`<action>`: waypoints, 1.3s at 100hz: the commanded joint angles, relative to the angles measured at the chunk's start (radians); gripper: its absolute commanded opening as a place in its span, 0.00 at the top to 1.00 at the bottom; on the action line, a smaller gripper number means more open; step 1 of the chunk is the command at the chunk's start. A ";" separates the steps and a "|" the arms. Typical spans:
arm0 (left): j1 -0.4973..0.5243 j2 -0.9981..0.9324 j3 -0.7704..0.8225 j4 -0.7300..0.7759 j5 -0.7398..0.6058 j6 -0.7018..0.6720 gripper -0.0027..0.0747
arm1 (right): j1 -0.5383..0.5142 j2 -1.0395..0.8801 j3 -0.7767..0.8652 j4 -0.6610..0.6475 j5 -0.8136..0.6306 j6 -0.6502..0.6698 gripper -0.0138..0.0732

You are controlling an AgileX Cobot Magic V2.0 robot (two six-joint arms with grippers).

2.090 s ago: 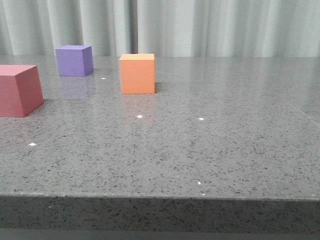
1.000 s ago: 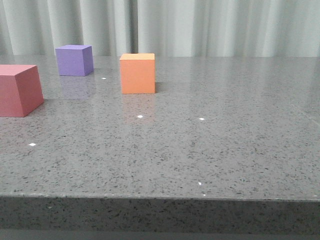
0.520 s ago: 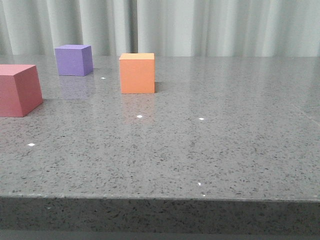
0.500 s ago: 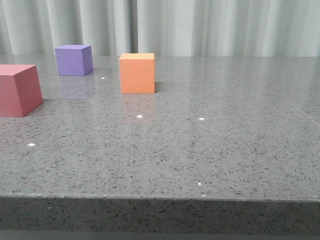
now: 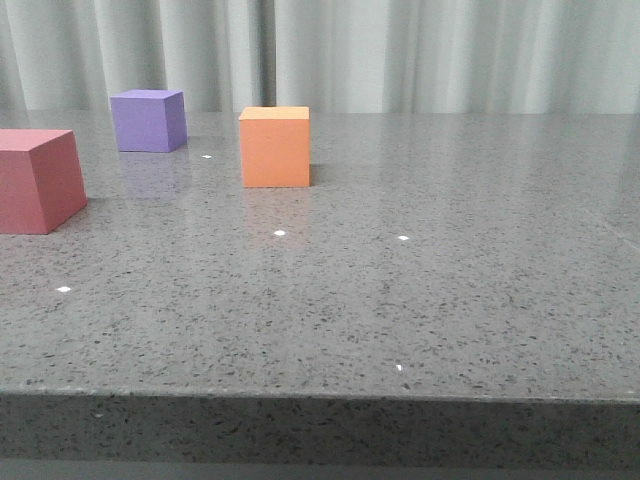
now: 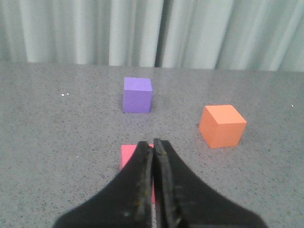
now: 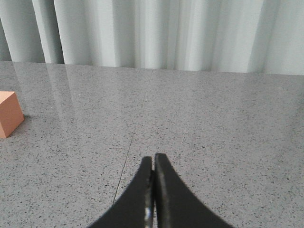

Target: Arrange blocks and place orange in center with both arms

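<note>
Nothing is shifting between the earlier front pictures and this one: all three cubes are sitting exactly where they were, and neither arm is showing in the front view. You are looking at the orange cube (image 5: 274, 147) standing toward the middle of the grey table (image 5: 450, 290), the purple cube (image 5: 148, 120) farther back and to its left, and the red-pink cube (image 5: 38, 180) nearest you at the far left, all well apart.

Your left gripper (image 6: 153, 145) is hovering with its fingers pressed together, tips over the near edge of the red-pink cube (image 6: 127, 156), which is mostly hiding behind them. Your right gripper (image 7: 153, 160) is also pinched closed over bare table, with only a corner of the orange cube (image 7: 9, 114) showing at the edge of its view.

Both grippers are holding nothing. If you are lowering the left arm as it stands, the closed tips are likely striking the cube's top or shoving it aside rather than straddling it, so spread the fingers first. The right arm is facing a long reach to the orange cube, and a skewed approach risks nudging it out of line.
</note>
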 commanded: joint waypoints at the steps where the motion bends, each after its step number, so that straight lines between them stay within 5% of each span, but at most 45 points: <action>1: -0.001 0.093 -0.140 -0.009 0.068 -0.005 0.99 | -0.006 0.007 -0.025 -0.016 -0.086 -0.007 0.92; 25: -0.001 0.262 -0.377 -0.007 0.254 -0.005 0.99 | -0.006 0.007 -0.025 -0.016 -0.086 -0.007 0.92; 55: -0.001 0.313 -0.399 0.007 0.275 -0.005 0.94 | -0.006 0.007 -0.025 -0.016 -0.086 -0.007 0.92; 62: -0.001 0.313 -0.399 0.007 0.284 -0.005 0.80 | -0.006 0.007 -0.025 -0.016 -0.086 -0.007 0.92; 79: -0.001 0.313 -0.399 0.011 0.279 -0.005 0.20 | -0.006 0.007 -0.025 -0.016 -0.086 -0.007 0.92; 86: -0.001 0.313 -0.395 0.011 0.267 -0.005 0.05 | -0.006 0.007 -0.025 -0.016 -0.086 -0.007 0.92; 112: -0.013 0.380 -0.413 -0.128 0.274 0.000 0.13 | -0.006 0.007 -0.025 -0.016 -0.086 -0.007 0.92; 130: -0.133 0.553 -0.505 -0.119 0.281 -0.021 0.13 | -0.006 0.007 -0.025 -0.016 -0.086 -0.007 0.92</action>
